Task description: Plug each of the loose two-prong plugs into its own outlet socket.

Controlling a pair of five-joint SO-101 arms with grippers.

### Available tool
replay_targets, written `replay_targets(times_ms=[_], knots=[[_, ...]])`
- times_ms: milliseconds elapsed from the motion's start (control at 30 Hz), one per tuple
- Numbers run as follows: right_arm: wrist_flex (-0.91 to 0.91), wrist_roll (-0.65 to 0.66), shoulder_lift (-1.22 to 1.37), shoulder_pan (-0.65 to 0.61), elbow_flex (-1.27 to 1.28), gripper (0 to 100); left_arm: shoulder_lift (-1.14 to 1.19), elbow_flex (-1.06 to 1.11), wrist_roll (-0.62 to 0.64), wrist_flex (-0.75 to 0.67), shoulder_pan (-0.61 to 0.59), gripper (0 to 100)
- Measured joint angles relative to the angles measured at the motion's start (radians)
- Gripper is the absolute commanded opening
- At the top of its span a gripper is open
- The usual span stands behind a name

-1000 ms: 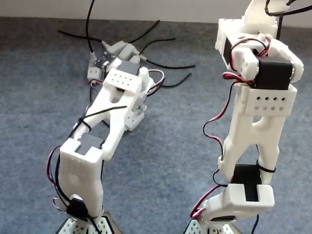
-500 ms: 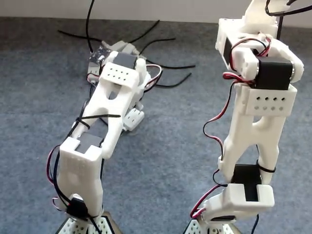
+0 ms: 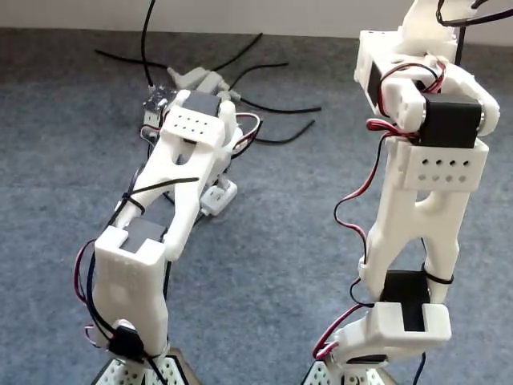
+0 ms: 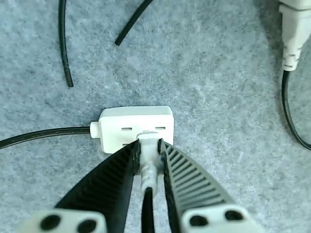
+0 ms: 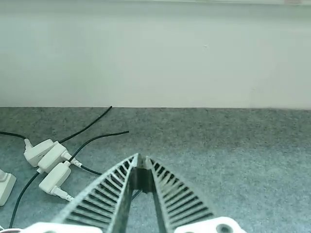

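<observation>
Left pincer (image 4: 148, 146) is clamping a white two-prong plug (image 4: 148, 167) by its body, one ribbed finger on each side. Plug nose is pressing against the face of the white outlet block (image 4: 136, 125), at the slot pair on the pincer-side edge. Prongs are hidden, so can't tell how far it's seated. Block is lying flat on the grey tabletop (image 4: 218, 97), with its black cord (image 4: 43, 134) running off sideways. Another white plug (image 4: 293, 29) is lying well apart from the block. Right pincer (image 5: 141, 167) is hanging closed on nothing, raised above the tabletop and facing the wall (image 5: 155, 53). Three white outlet blocks with plugs (image 5: 51, 158) in them are lying bunched together near the wall.
</observation>
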Motion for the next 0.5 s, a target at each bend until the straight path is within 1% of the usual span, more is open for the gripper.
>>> replay_targets(times_ms=[267,400,500], knots=[[0.000,0.000,0.000,0.000,0.000,0.8,-0.002,0.008,0.000,-0.025,0.000,1],[0.000,0.000,0.000,0.000,0.000,0.8,-0.002,0.008,-0.048,-0.038,0.003,1],[0.000,0.000,0.000,0.000,0.000,0.8,-0.002,0.008,-0.058,-0.040,0.006,1]])
